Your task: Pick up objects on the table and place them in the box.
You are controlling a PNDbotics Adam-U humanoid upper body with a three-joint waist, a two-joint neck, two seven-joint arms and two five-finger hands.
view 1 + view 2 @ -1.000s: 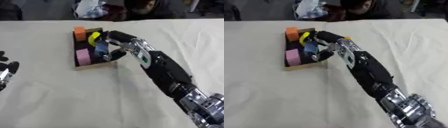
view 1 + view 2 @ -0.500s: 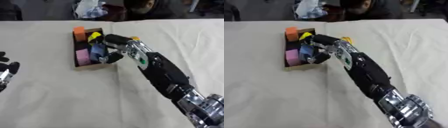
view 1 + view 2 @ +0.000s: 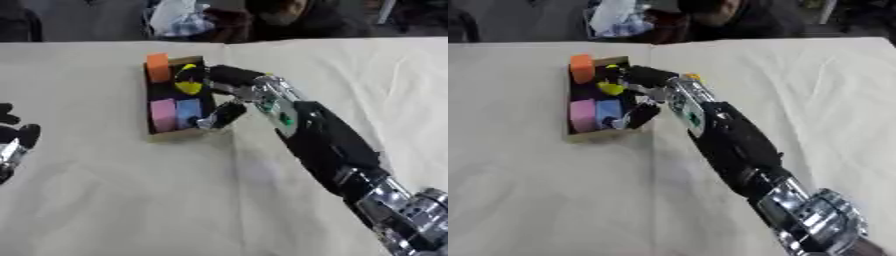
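The box (image 3: 179, 133) lies on the table (image 3: 131, 200), long axis running away from the robot, holding orange, yellow, pink and blue pieces. The right hand (image 3: 229, 95) spreads open over its near-right rim, empty. No writing is legible.

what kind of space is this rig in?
Probably a lab or demo bench, not a home: a table under a plain cream cloth, a small box of coloured blocks, and clutter along the far edge.
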